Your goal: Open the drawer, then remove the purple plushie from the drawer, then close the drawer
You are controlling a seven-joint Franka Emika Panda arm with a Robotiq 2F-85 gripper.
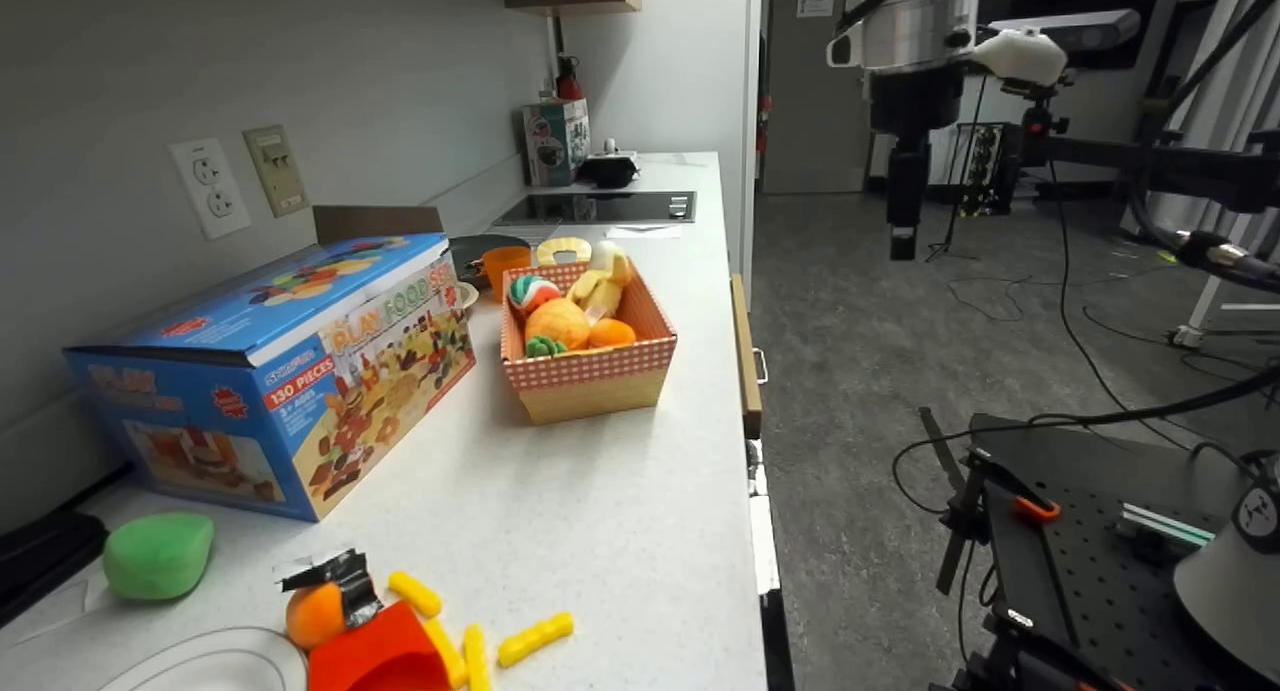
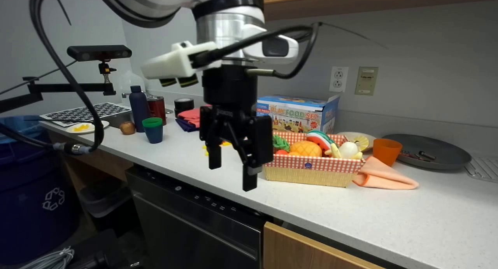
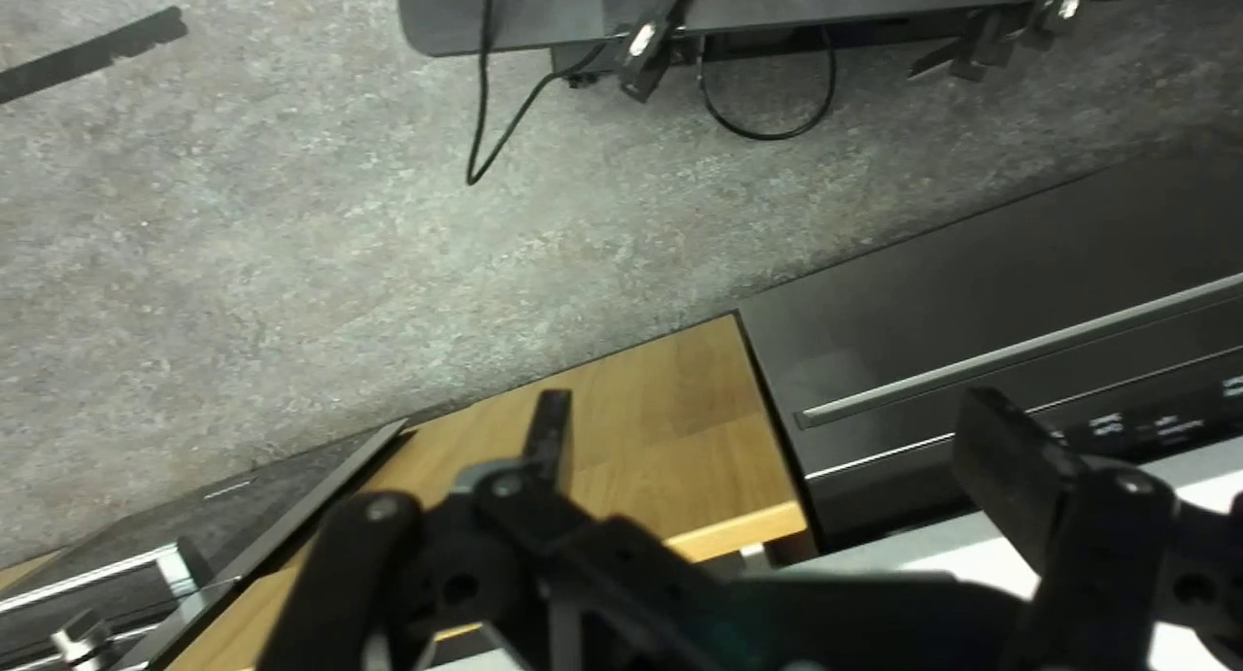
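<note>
Claw (image 2: 232, 173) spread and empty, drawer (image 2: 301, 251) below it.
Likely rigid and fairly heavy; its handle (image 1: 764, 367), lower than the claw, looks the best hold.

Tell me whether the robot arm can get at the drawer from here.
Probably yes: the gripper hangs open, higher than the drawer, which stands slightly out from the counter, and the wrist view shows nothing between gripper and drawer.

Drawer (image 2: 297, 254) cut off in exterior view; inside seems mostly hidden.
</note>
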